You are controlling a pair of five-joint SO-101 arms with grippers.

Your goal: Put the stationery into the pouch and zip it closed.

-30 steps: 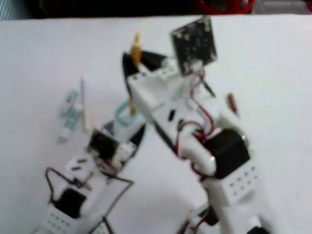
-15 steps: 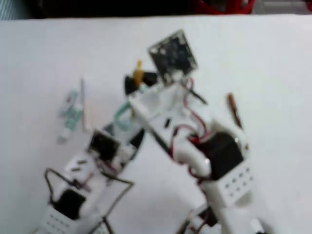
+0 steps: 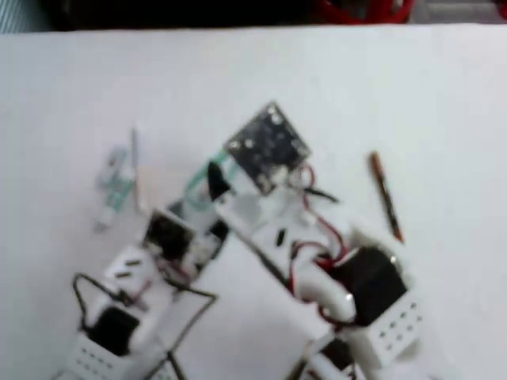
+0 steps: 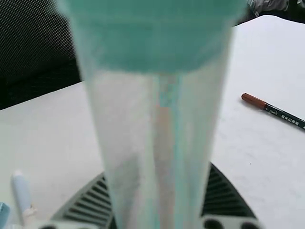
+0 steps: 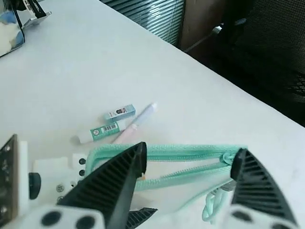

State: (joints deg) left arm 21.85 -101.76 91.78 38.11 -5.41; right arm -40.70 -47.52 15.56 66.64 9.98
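Spreading across nearly the whole high view, the white table [image 3: 444, 95] carried everything else. From the lower right of the frame the right arm [image 3: 356, 277] slanted up toward the centre, a dark circuit board [image 3: 265, 146] riding on its wrist, while the left arm [image 3: 127, 277] came up from the lower left corner to meet it. The right gripper [image 5: 190, 149] hung directly over the pouch with its two black ribbed jaws spread wide and nothing between them. The left gripper [image 3: 198, 212] appeared to be clamped on the pouch [image 3: 200, 186], which lay just left of centre in the high view, between the two arms. That pouch [image 4: 157, 119] was a translucent, milky sleeve with a mint-green band along its rim, and its mint-green zipper [image 5: 186, 155] lay parted, the mouth open. A brown pen [image 3: 385, 196] lay alone at the right of the frame, well apart from the pouch. At the left of the frame a slim white pen [image 3: 136, 170] rested just beside a teal-labelled tube [image 3: 111, 198] and a small teal box [image 5: 119, 112].
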